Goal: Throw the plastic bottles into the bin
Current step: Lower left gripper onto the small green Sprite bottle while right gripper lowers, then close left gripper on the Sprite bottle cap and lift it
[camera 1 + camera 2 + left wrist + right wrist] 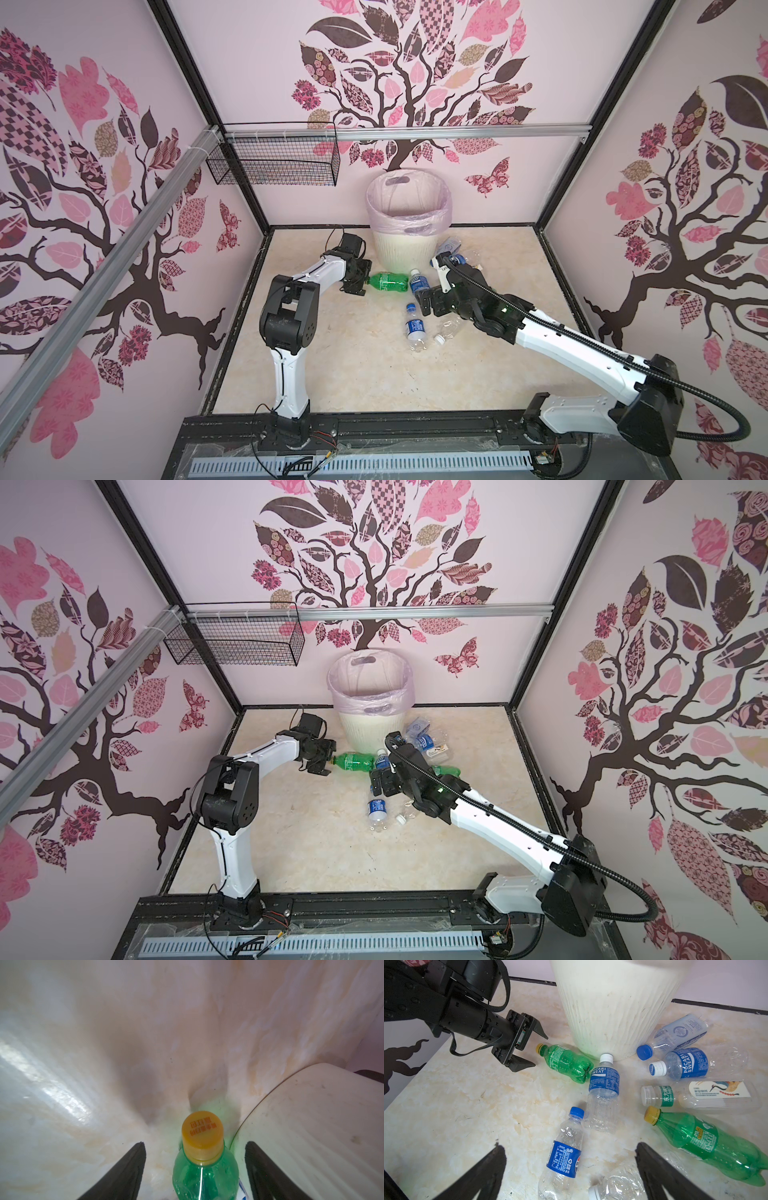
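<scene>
Left gripper point(364, 281): released. The jaws stand apart on either side of the yellow cap point(202, 1132) of the small green bottle point(388, 282), with a gap at each jaw. This bottle lies on its side on the table point(353, 374), just beside the foot of the bin point(405, 249).

Right gripper point(570, 1146): released, jaws wide, above a blue-labelled bottle point(564, 1159).

8 bottles lie on the table, all outside the bin: 4 in front of it and 4 at its right side, including 1 large green bottle point(702, 1138). The bin stands upright.
</scene>
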`<state>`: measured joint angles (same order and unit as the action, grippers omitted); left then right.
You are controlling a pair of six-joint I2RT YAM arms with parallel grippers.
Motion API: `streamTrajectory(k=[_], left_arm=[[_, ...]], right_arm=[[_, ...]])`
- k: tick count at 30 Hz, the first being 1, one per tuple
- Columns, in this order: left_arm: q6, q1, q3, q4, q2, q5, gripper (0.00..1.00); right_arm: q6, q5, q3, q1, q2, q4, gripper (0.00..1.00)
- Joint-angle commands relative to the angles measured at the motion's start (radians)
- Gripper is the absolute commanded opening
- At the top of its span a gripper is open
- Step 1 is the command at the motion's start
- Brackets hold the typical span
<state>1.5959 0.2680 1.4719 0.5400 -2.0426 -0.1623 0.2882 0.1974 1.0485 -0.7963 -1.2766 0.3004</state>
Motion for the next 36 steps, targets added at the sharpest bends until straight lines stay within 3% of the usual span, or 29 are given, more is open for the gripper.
streamTrajectory(k=[1,9,19,28,36], left_arm=[[0.017,-0.004,0.037,-0.025,-0.034,-0.008,0.73],[0.020,-0.004,0.024,-0.082,-0.060,-0.028,0.60],[-0.016,-0.006,-0.031,-0.126,-0.033,-0.009,0.35],[-0.078,-0.015,-0.074,-0.149,0.008,-0.006,0.27],[-0.262,-0.052,-0.072,-0.117,0.093,0.001,0.25]], right_arm=[[0.006,0.003,0.002,-0.006,-0.022,-0.013,1.00],[0.018,0.000,-0.013,-0.007,-0.017,-0.026,1.00],[0.032,0.004,-0.036,-0.007,0.008,-0.022,0.99],[0.044,0.009,-0.044,-0.007,0.034,-0.011,1.00],[0.039,0.012,-0.030,-0.007,0.039,-0.003,1.00]])
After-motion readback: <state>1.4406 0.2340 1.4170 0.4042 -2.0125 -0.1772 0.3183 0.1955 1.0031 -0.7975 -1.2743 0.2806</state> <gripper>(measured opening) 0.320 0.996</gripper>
